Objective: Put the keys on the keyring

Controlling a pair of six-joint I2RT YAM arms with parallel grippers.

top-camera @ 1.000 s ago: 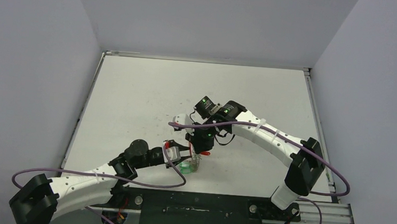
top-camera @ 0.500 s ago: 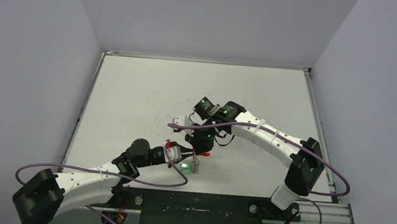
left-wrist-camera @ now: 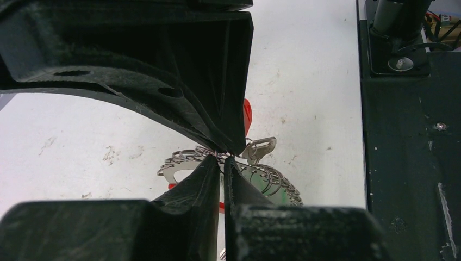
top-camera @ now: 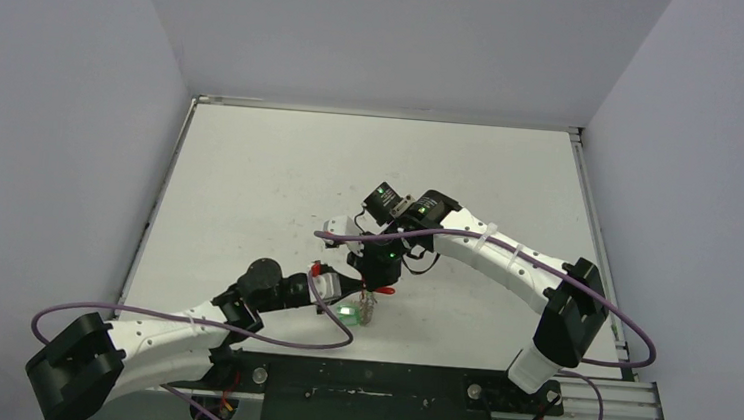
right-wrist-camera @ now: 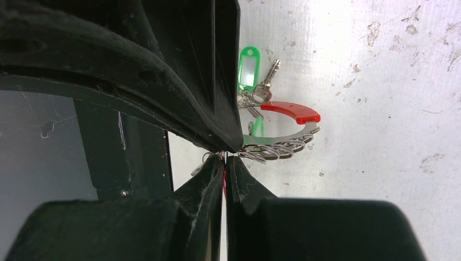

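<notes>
The keyring (right-wrist-camera: 291,112), a green-tagged key (right-wrist-camera: 247,68) just beside its red arc, is at the near middle of the bench (top-camera: 250,180), its silvery loops pinched from the left by the closed left gripper (left-wrist-camera: 222,157) and from the far side by the closed right gripper (right-wrist-camera: 224,155).

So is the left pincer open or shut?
Shut. In the left wrist view, the left pincer has its tips together, nipping a thin silvery wire loop of the keyring.
</notes>
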